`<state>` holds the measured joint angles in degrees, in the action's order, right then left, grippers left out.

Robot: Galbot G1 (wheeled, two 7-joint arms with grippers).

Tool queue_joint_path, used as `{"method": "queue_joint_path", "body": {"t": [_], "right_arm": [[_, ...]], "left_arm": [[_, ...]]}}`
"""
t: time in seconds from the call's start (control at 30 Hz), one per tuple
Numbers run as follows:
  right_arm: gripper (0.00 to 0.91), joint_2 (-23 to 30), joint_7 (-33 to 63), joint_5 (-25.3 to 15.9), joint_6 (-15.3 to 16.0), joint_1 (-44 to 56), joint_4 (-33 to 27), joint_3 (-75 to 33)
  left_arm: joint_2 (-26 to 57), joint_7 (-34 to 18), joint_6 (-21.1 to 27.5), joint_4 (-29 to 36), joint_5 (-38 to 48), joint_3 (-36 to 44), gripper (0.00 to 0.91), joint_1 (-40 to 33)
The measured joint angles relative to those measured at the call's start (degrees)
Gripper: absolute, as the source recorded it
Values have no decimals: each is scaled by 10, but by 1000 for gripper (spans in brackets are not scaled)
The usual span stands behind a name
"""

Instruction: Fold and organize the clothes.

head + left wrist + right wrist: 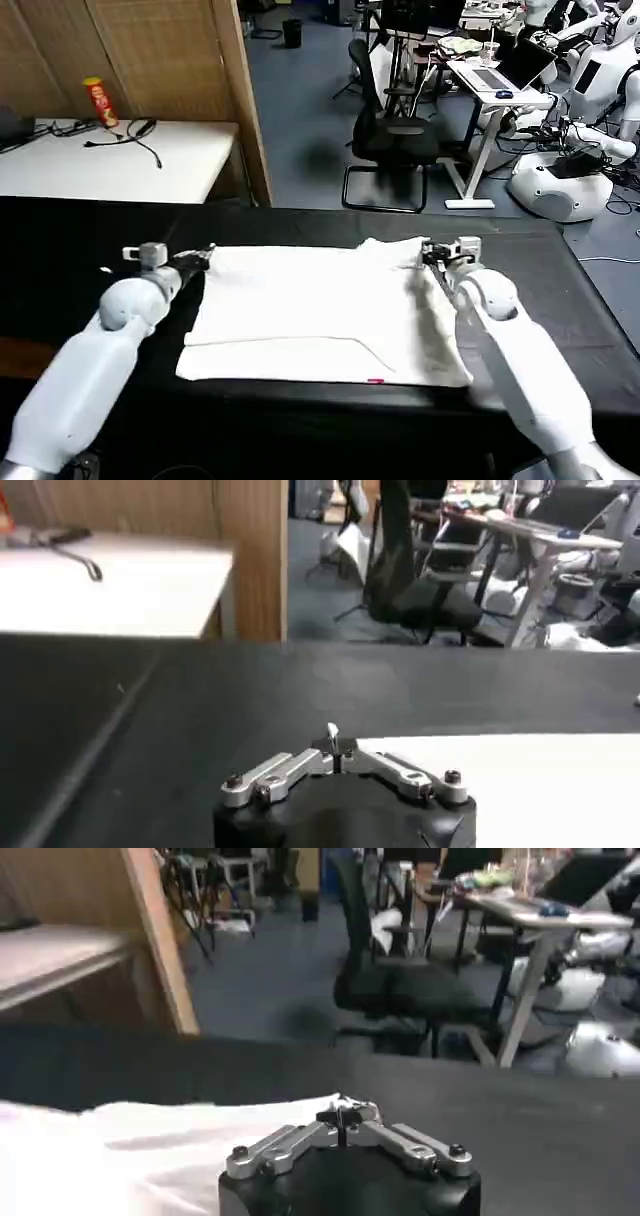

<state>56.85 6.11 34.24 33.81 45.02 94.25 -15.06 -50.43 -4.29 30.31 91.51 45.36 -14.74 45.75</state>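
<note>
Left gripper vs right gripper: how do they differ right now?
The left gripper sits at the T-shirt's far left corner, where the cloth lies flat; the right gripper sits at the far right corner, where the cloth is bunched and raised. In each wrist view, both are shut on the shirt's edge, level along the far hem.

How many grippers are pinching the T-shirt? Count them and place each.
2. The left gripper holds the T-shirt at its far left corner; the right gripper holds its far right corner.
</note>
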Motion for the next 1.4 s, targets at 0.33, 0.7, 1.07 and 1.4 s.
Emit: {"method": "queue_joint_path", "body": {"t": [0.33, 0.7, 1.07, 1.4], "right_arm": [[0, -80, 10, 30, 62, 137, 155, -42], [0, -98, 16, 29, 72, 250, 213, -74], [878, -98, 22, 41, 80, 287, 233, -86], [878, -81, 27, 79, 84, 301, 277, -143]], "left_arm": [[54, -16, 4, 140, -1, -54, 68, 133], [70, -12, 0, 229, -39, -111, 59, 280], [60, -12, -7, 235, -61, -140, 878, 346], [43, -31, 23, 273, -67, -164, 878, 375]]}}
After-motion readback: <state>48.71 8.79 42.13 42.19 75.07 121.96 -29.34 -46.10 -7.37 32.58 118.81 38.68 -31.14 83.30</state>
